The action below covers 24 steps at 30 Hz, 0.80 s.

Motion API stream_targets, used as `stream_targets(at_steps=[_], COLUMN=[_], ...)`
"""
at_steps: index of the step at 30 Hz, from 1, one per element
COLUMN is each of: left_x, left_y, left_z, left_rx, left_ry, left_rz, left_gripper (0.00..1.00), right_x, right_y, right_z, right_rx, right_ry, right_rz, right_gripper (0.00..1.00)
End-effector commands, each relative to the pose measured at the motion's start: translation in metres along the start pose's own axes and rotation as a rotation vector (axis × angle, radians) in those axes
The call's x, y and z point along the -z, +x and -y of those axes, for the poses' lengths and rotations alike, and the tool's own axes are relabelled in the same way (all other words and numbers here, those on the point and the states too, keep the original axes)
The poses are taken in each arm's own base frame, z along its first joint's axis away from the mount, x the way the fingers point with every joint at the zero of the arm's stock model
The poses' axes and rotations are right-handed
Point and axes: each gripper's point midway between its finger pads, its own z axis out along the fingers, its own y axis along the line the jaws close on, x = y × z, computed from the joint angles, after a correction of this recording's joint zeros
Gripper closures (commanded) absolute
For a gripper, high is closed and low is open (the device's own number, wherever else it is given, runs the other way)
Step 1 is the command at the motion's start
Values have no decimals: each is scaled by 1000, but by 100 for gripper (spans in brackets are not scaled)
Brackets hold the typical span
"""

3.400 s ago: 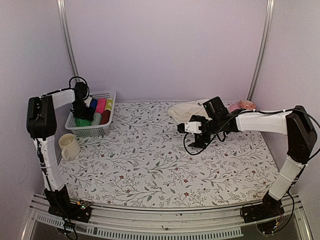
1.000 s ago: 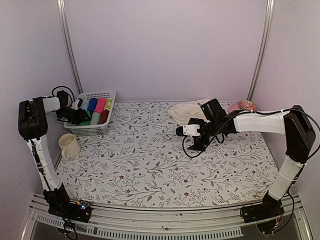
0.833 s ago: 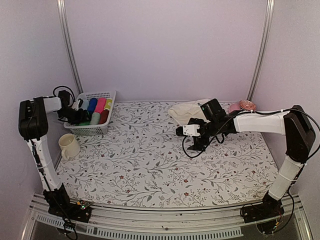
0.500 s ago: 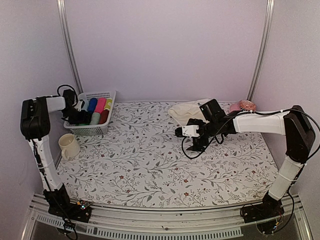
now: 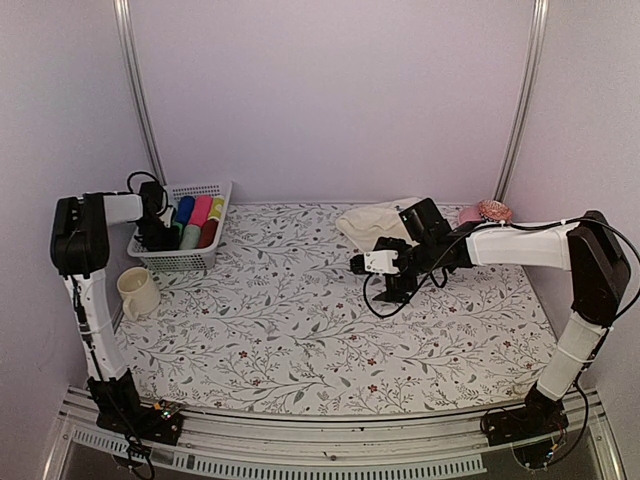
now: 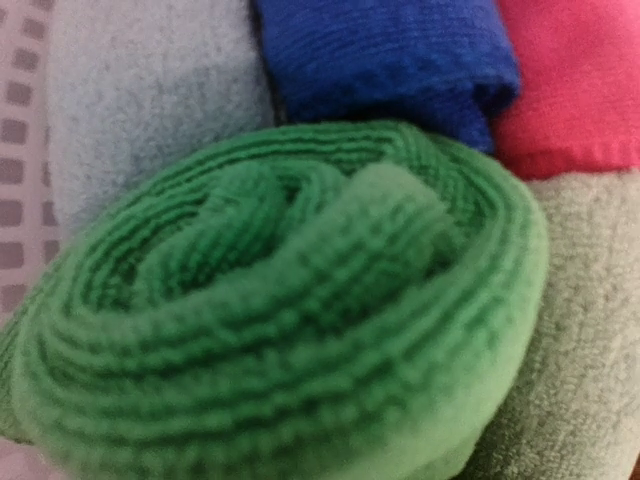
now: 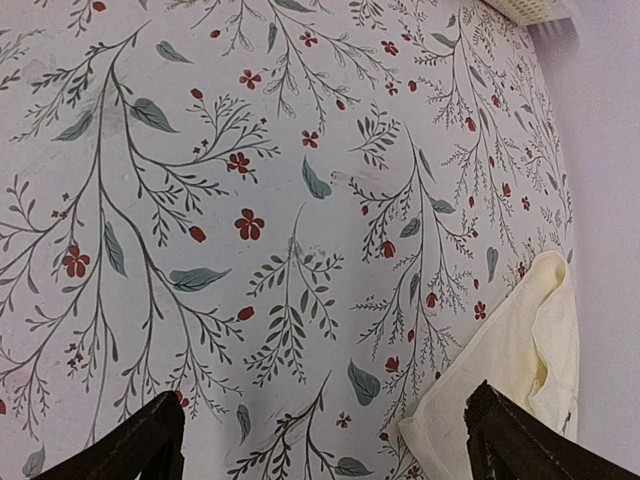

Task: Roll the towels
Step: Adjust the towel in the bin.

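A bright green towel (image 6: pixel 280 300), rolled into a short cylinder, fills the left wrist view end-on and very close. It lies among other rolls in the white basket (image 5: pixel 200 262). My left gripper (image 5: pixel 155 228) is at the basket's left end, and its fingers show in neither view. The cream-white towel (image 5: pixel 375 220) lies crumpled and unrolled at the back of the table. A corner of the cream-white towel (image 7: pixel 510 370) reaches into the right wrist view. My right gripper (image 7: pixel 325 450) hovers open over bare tablecloth just in front of that corner, holding nothing.
The basket also holds blue (image 5: pixel 185 210), pink (image 5: pixel 202 210), red (image 5: pixel 210 232) and yellow (image 5: pixel 218 207) rolls. A cream mug (image 5: pixel 138 292) stands in front of the basket. A pink dish (image 5: pixel 487 211) sits at the back right. A loose black cable hangs under the right wrist.
My left gripper has moved down at the basket's left end. The right arm has hardly shifted.
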Motion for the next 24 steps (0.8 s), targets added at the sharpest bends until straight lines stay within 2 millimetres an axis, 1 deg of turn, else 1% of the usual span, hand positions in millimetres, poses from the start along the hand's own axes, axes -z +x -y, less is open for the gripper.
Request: stream_targets(at_steps=[1, 4, 9, 15, 17, 18, 20, 21, 23, 24], left_x=[3, 15, 20, 10, 2, -3, -10, -13, -12, -9], left_y=[10, 5, 19, 38, 45, 49, 54, 56, 52, 47], left_z=[17, 29, 38, 55, 55, 54, 47, 42, 35, 31], left_rx=[-38, -57, -16, 26, 37, 44, 55, 59, 68, 72], left_ry=[115, 229, 398, 558, 557, 549, 498, 467, 416, 398], left_rz=[-30, -16, -60, -106, -137, -152, -175, -179, -164, -147], left_gripper=[100, 100, 100, 100, 100, 97, 80, 73, 62, 59], right_x=[-2, -2, 0, -2, -1, -1, -1, -1, -1, -2], right_y=[-5, -5, -7, -7, -8, -7, -8, -8, -8, -8], right_z=[2, 2, 2, 0, 1, 1, 1, 1, 1, 0], right_rx=[6, 6, 8, 10, 11, 10, 11, 12, 12, 14], right_ry=[-3, -5, -2, -7, -5, -3, -4, -5, -5, -8], right_rz=[1, 2, 8, 7, 7, 6, 7, 7, 6, 6], right_gripper=[1, 1, 1, 1, 1, 1, 1, 1, 1, 1])
